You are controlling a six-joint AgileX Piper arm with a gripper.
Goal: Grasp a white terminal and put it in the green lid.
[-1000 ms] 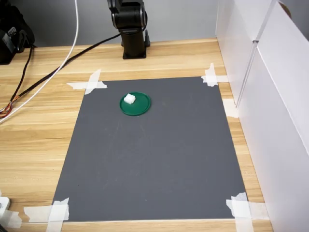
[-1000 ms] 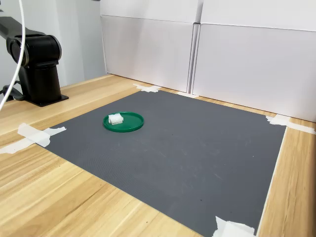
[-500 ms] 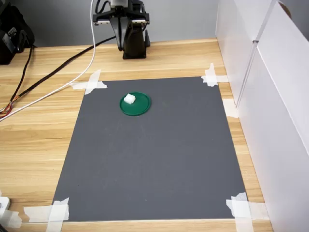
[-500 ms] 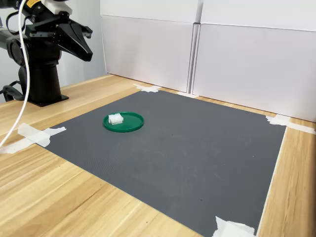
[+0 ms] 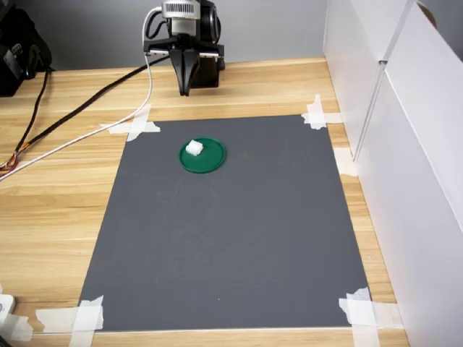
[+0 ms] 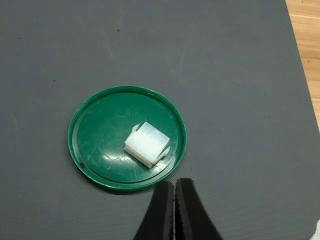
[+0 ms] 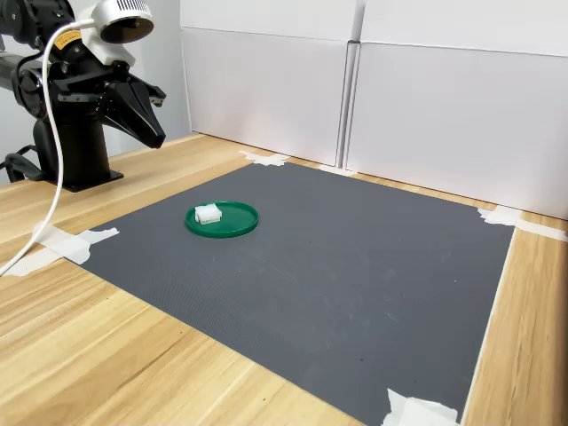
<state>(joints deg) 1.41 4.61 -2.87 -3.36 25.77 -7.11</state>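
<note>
White terminal (image 6: 147, 144) is sitting inside the green lid (image 6: 90, 132), toward its far-left edge in the first exterior view. Over 1 second the gripper (image 6: 174, 187), fingertips pressed together and empty, is swinging back into view above the table's far side, suggesting placement is done.

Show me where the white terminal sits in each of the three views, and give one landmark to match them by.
First exterior view: the white terminal lies in the upper-left part of the green lid, near the mat's far edge.
Wrist view: white terminal inside the lid, right of its centre.
Second exterior view: white terminal in the lid's left part.
Shared landmark: the green lid.
</note>
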